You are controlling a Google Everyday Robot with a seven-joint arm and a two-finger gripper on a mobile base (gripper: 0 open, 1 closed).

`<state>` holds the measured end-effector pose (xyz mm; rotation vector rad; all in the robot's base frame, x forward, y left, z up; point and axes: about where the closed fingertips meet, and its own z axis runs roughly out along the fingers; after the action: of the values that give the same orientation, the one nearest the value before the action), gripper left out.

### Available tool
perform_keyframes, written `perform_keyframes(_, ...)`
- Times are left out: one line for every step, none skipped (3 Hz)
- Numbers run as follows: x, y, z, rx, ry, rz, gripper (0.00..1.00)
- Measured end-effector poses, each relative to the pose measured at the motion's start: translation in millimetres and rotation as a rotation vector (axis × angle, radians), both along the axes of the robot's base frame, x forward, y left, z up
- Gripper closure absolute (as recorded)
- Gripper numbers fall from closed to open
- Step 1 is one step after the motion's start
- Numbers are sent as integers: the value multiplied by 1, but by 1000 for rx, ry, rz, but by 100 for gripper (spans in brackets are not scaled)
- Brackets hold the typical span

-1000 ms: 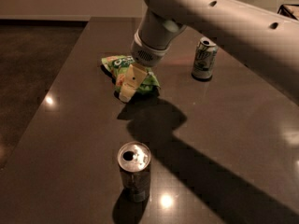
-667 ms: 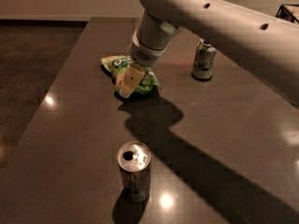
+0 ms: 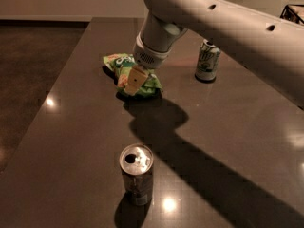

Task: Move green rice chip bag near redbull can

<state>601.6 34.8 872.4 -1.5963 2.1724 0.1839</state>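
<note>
The crinkly bright green snack bag with pale lettering (image 3: 118, 62) lies flat on the dark, glossy tabletop (image 3: 71, 127), towards the far-left part of it. The robot's thick, pale grey arm (image 3: 223, 20) comes in from the upper right and bends down over the bag, and the gripper (image 3: 133, 86) at its end, tan at the tip, sits right on top of the bag's near-right half, hiding the middle of it. Green foil shows on both sides of the gripper: a longer stretch to its far left, a shorter bunched piece to its right. Whether the gripper has actually taken hold of the bag or is only resting against it I cannot tell from where I stand; the bag looks to be on the table.

The slim dark can with the shiny silver top and open tab hole (image 3: 136, 172) stands upright at the near edge of the table, well apart from the bag and almost straight in front of it. The arm's broad shadow falls across the surface between them and runs off to the near right.

A second can – pale white and green (image 3: 207, 61) – stands upright at the far right, behind the arm and apart from the bag.
</note>
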Motion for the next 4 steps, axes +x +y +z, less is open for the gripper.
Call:
perform_keyframes(-20, -11, 10, 7, -2, 57, 88)
perform_keyframes(-55, -27, 22, 16, -2, 145, 100)
perform_keyframes(-93, -50, 34, 15, -13, 249, 100)
perform_keyframes(-124, -69, 39, -4, -16, 346, 100)
